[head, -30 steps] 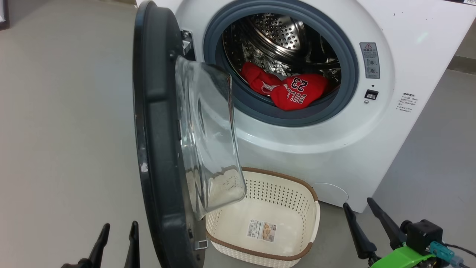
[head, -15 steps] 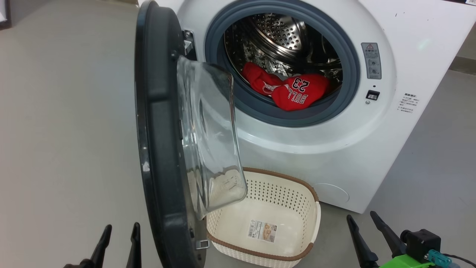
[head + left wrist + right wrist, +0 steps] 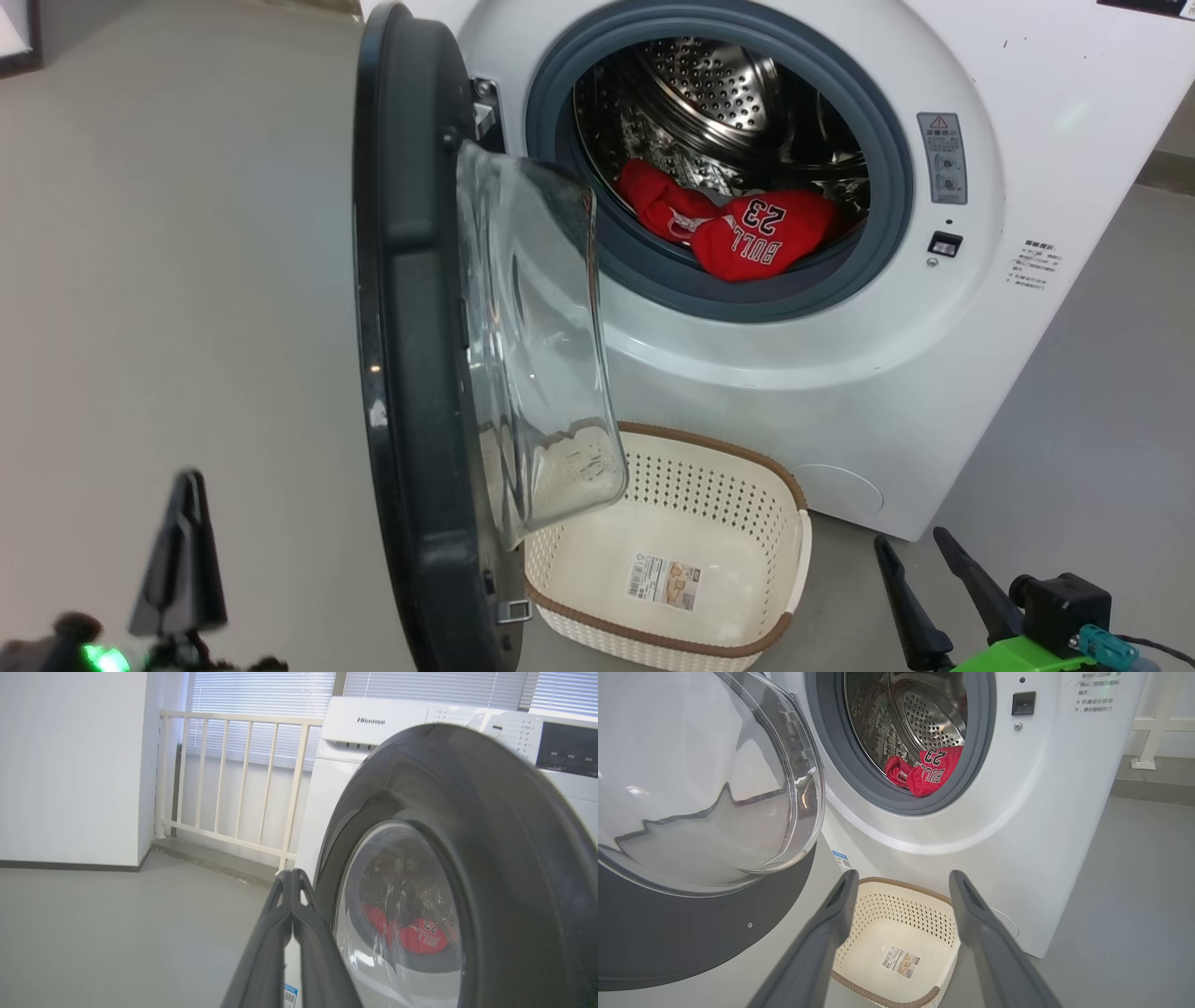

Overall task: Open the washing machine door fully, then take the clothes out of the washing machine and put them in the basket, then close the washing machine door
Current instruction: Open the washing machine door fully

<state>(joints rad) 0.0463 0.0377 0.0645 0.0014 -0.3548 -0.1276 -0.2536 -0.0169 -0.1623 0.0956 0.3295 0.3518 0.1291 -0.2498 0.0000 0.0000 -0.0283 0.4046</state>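
Touching at tips, left fingers (image 3: 266, 952); right fingers (image 3: 990, 947) spread.

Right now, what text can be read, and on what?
"Hisense": top panel of the big white washing machine.
"BULL 23": bright red jersey in its steel drum.
Too small to read: grey warning sticker on the machine's front; paper label in the cream perforated basket.
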